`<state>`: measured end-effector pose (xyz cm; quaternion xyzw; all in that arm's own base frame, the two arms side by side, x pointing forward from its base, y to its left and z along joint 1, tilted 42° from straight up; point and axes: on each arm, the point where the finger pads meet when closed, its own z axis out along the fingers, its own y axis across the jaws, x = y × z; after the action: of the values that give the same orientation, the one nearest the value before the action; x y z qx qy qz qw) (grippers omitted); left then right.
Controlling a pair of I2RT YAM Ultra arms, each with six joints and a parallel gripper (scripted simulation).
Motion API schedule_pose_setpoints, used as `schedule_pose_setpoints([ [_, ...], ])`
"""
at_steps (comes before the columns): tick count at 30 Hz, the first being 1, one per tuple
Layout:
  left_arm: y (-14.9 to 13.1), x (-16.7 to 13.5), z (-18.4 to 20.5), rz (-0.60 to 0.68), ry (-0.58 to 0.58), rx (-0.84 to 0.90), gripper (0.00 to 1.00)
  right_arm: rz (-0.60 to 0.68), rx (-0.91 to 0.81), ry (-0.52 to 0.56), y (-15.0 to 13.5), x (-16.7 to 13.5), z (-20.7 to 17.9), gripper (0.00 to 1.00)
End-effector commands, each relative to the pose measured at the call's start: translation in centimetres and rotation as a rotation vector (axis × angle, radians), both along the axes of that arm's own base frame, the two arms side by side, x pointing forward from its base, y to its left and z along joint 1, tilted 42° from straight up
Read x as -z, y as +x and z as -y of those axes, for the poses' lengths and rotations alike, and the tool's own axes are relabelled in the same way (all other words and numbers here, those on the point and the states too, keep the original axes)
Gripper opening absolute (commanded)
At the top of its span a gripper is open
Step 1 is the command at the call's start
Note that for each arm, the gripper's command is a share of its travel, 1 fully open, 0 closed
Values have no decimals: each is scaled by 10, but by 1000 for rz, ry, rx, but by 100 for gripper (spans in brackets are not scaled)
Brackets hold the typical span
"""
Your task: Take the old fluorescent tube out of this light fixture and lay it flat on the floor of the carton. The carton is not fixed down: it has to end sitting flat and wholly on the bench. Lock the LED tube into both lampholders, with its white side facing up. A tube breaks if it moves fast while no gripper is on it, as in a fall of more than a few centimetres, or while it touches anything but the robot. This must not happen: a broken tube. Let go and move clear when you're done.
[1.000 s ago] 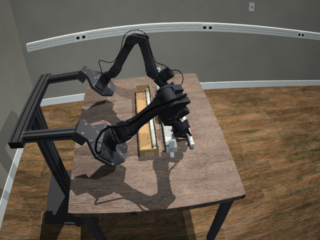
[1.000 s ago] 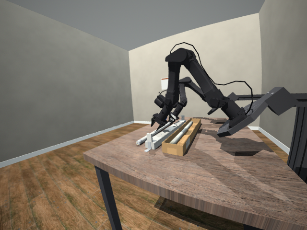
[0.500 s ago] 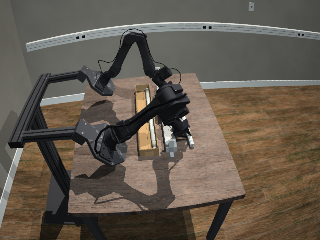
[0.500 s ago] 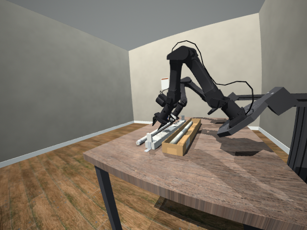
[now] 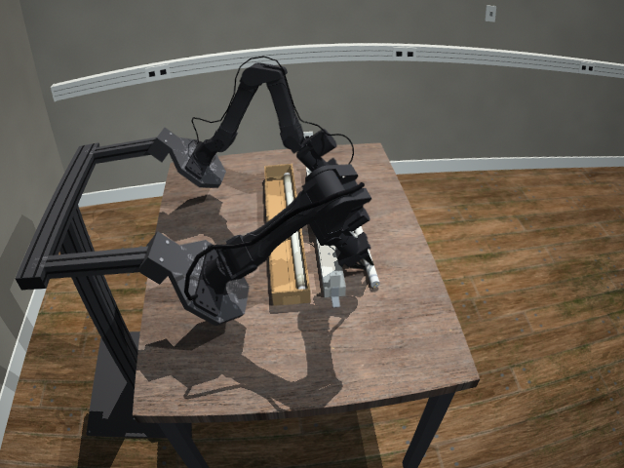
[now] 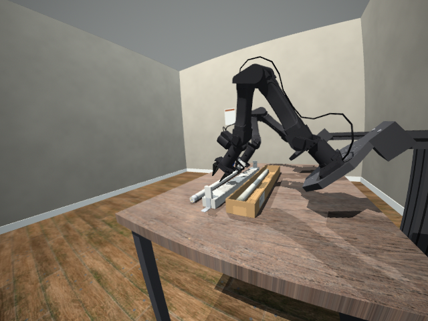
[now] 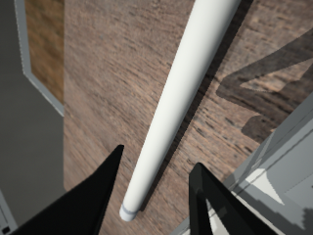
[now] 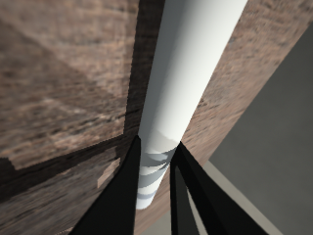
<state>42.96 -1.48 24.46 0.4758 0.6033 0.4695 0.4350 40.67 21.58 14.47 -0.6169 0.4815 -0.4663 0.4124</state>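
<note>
The white LED tube (image 5: 371,274) (image 6: 204,192) (image 7: 186,73) (image 8: 196,59) lies low along the bench beside the fixture, on the side away from the carton. My right gripper (image 5: 364,264) (image 6: 241,162) (image 8: 156,144) is shut on it near one end cap. My left gripper (image 6: 221,174) (image 7: 158,161) is open, raised a little above the tube's other end and not touching it. The grey fixture (image 5: 330,261) (image 6: 225,190) (image 7: 274,186) holds no tube. The old tube (image 5: 294,236) (image 6: 253,184) lies flat inside the cardboard carton (image 5: 290,296) (image 6: 241,207).
The carton sits flat on the bench, parallel to the fixture and close beside it. The bench edge (image 5: 403,212) runs a short way beyond the LED tube. The black frame (image 5: 55,226) carrying both arm mounts stands along the opposite side.
</note>
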Motion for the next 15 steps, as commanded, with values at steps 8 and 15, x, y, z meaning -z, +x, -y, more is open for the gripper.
schedule_pose_setpoints([
  [8, -4, -14, 3, 40, -21, 11, 49, 37, -22, 40, -1, -16, -9, 11],
  [15, -5, -10, 4, 30, -19, 14, 49, 37, -22, 40, -1, -16, -9, 11],
])
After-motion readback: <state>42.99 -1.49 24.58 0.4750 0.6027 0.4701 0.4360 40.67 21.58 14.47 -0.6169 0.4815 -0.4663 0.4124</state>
